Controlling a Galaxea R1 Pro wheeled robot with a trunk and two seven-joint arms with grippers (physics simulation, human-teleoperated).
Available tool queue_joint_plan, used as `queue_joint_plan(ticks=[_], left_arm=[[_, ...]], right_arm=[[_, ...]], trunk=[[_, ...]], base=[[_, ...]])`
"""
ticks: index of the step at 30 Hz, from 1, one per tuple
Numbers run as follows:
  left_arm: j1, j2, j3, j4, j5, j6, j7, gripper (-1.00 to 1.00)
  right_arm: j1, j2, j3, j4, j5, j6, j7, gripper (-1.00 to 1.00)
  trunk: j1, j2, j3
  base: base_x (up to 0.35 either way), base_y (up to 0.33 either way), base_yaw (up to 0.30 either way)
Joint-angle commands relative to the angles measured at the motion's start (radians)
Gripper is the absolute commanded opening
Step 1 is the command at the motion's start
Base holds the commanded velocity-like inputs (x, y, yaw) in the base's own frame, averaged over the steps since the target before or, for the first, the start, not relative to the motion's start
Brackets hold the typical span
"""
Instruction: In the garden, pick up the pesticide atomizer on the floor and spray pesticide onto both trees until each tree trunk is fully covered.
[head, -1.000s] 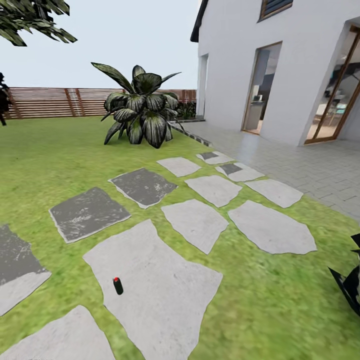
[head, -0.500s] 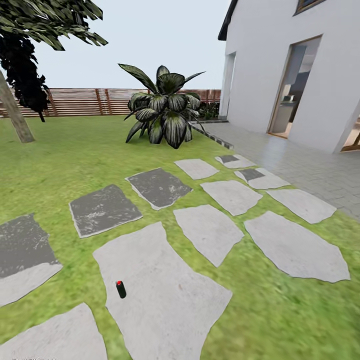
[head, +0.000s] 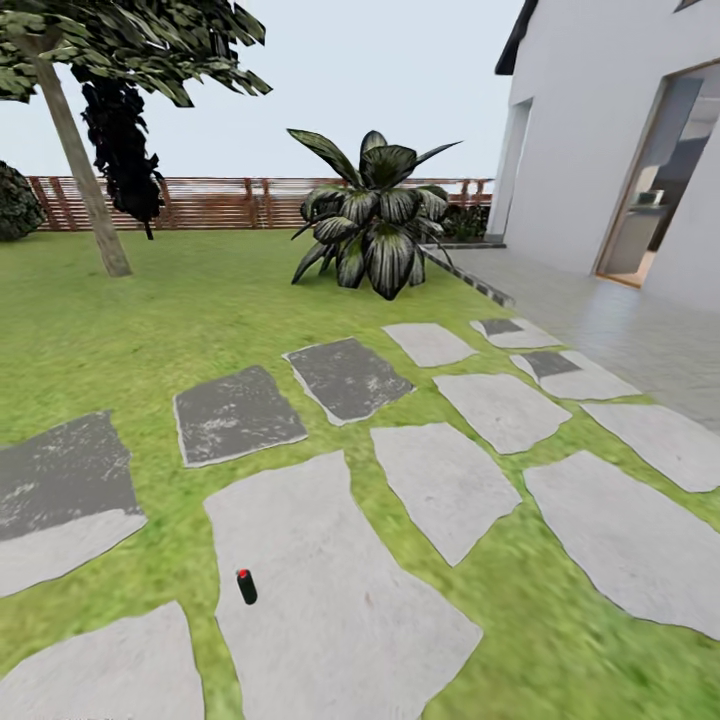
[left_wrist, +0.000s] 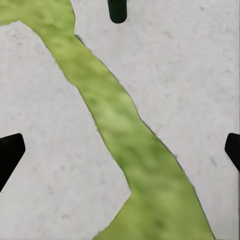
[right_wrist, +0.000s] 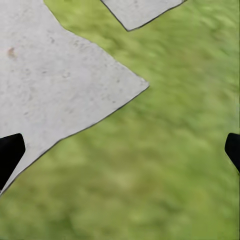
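The left gripper (left_wrist: 120, 150) is spread wide, its dark fingertips sitting at the far left and right edges of the left wrist view with nothing between them, pointing down at pale stone slabs (left_wrist: 180, 75) split by a strip of grass. At the top centre of that view stands a small dark cylinder, the sprayer (left_wrist: 117, 10), so the arm seems to hang close above it, ready to come down. The right gripper (right_wrist: 120, 150) is likewise spread and empty, over grass (right_wrist: 165, 165) beside a slab corner. In the head view the sprayer (head: 246, 586), dark with a red cap, stands upright in the lower left of the frame on a large grey slab (head: 330, 590) rather than on the lawn itself. Farther out, a leaning tree trunk (head: 88, 170) rises at the upper left under a dark crown, in front of the slatted fence (head: 220, 203); a broad-leaved plant (head: 378, 215) sits at upper centre and the white house (head: 600, 140) at the right. The pick-up looks not yet begun; the trunk stands well apart from the sprayer.
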Motion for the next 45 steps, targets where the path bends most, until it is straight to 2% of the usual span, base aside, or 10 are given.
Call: queue_joint_plan(ticks=[1,45], left_arm=[[0.0,0.0,0.0,0.0,0.0,0.0,0.0,1.0],[0.0,0.0,0.0,0.0,0.0,0.0,0.0,1.0]], right_arm=[[0.0,0.0,0.0,0.0,0.0,0.0,0.0,1.0],[0.0,0.0,0.0,0.0,0.0,0.0,0.0,1.0]], trunk=[[0.0,0.0,0.0],[0.0,0.0,0.0]], base=[[0.174,-0.236,0.278],[0.124,-0.26,0.278]])
